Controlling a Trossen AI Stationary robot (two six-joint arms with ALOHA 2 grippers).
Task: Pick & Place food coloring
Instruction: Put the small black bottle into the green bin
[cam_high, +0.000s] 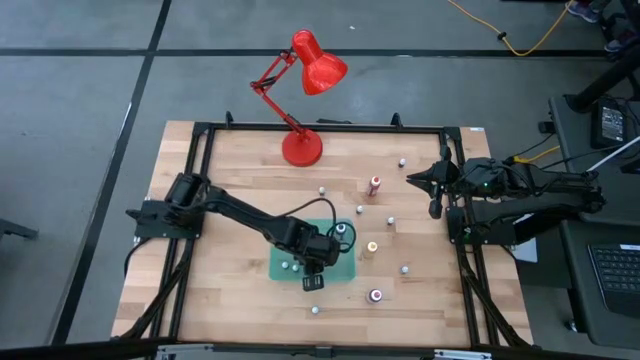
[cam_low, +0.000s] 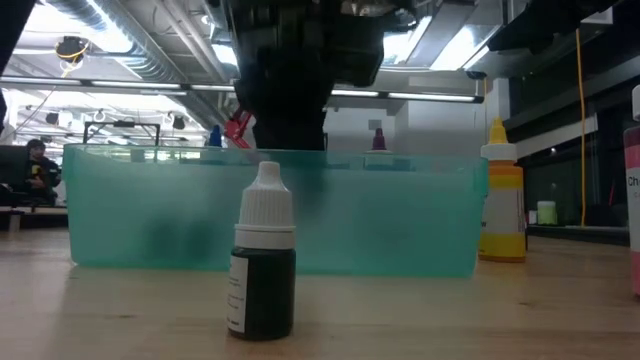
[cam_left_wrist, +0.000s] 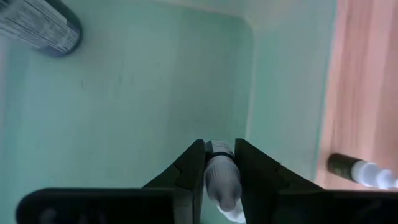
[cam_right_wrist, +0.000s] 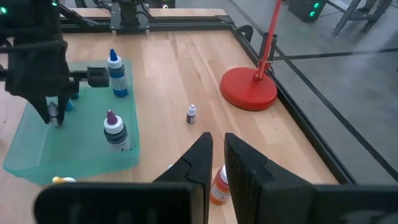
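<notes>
High view: left pincer (cam_high: 316, 272) hangs over the green tray (cam_high: 282, 255), at 6 o'clock from the red lamp (cam_high: 305, 95). Right pincer (cam_high: 437, 195) waits at the table's (cam_high: 230, 190) 3 o'clock edge.

Left wrist view: pincer clenched on a dropper bottle (cam_left_wrist: 222, 177) above the tray floor; lower gently, release upright.

Right wrist view: right pincer nearly closed, empty.

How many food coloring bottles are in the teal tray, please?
3: a blue bottle at the tray's left end, a dark bottle at its right, a third bottle in the left gripper. More may be hidden.
</notes>
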